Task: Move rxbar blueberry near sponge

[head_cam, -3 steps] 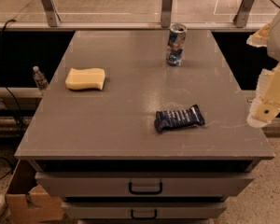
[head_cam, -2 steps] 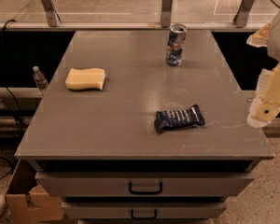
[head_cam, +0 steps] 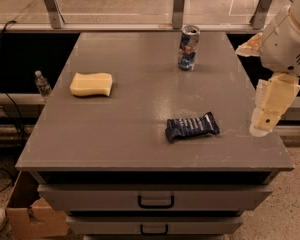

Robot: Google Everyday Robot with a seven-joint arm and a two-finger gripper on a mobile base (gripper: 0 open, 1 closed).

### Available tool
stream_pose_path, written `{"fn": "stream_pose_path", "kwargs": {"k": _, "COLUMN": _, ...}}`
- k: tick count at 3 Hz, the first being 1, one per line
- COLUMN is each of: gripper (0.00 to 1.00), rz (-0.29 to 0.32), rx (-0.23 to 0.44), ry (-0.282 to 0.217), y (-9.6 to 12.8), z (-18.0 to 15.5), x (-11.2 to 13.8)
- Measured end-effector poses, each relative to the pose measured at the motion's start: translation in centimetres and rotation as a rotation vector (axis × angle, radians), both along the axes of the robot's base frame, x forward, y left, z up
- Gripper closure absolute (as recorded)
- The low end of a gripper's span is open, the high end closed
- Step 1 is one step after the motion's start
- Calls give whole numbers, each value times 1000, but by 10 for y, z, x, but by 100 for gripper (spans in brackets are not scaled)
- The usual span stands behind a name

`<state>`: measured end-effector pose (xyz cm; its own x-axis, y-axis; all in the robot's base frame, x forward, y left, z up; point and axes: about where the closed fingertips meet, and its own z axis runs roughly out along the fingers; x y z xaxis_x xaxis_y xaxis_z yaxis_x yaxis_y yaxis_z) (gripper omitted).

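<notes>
The gripper (head_cam: 262,125) is seen at the right edge of the table (head_cam: 140,149), near the front and to the right of the rxbar blueberry (head_cam: 191,126). Only bare grey top is found between the two, so the bar can be reached from that side. A wide, unobstructed stretch of top is laid out between the bar and the sponge (head_cam: 91,84), which is placed well apart toward the left rear. The only tall obstacle is formed by the drink can (head_cam: 188,47), stood upright near the back edge, behind the bar and off the line to the sponge. The rear is closed off by a railing with posts (head_cam: 179,6).
</notes>
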<state>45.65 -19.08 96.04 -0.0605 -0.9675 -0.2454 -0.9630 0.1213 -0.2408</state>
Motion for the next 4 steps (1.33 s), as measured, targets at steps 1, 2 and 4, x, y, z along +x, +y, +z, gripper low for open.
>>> {"fn": "stream_pose_path", "kwargs": {"k": 1, "gripper": 0, "rz": 87, "rx": 18, "ry": 26, "y": 14, "z": -25, "x": 17}}
{"fn": "stream_pose_path", "kwargs": {"k": 2, "gripper": 0, "rz": 135, "rx": 33, "ry": 30, "y": 24, "z": -45, "x": 29}}
{"fn": "stream_pose_path", "kwargs": {"k": 4, "gripper": 0, "rz": 153, "rx": 39, "ry": 12, "y": 31, "z": -69, "x": 28}}
